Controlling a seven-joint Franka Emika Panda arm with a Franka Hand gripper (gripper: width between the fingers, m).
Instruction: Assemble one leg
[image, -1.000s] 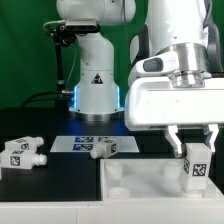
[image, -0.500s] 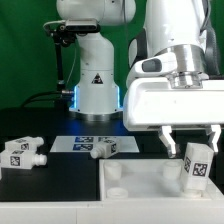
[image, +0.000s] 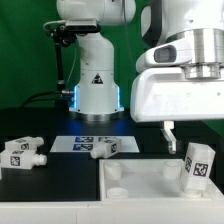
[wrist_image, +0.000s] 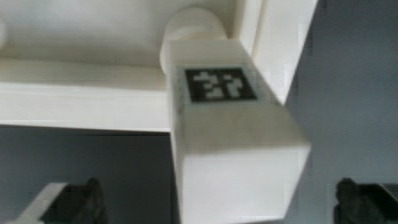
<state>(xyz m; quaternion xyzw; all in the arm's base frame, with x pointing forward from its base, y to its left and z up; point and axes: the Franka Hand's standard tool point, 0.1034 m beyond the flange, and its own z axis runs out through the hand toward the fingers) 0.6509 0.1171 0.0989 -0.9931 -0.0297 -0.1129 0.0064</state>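
A white leg (image: 195, 165) with a square tag stands on the large white panel (image: 135, 185) near the exterior view's right, leaning a little. My gripper (image: 190, 128) is open and empty above it, clear of the leg. Only one fingertip (image: 168, 129) shows there. In the wrist view the leg (wrist_image: 231, 110) lies between my spread fingers (wrist_image: 71, 200), touching neither, with my gripper (wrist_image: 217, 205) centred over it. Its far end meets the panel (wrist_image: 80, 70) at a corner.
Three more loose legs lie on the dark table, two at the exterior view's left (image: 22, 153) and one in the middle (image: 105, 148). The marker board (image: 80, 142) lies behind them. Another robot's white base (image: 97, 85) stands at the back.
The gripper has let go of the leg, spread its fingers and risen. The leg stays on the panel, now leaning slightly.
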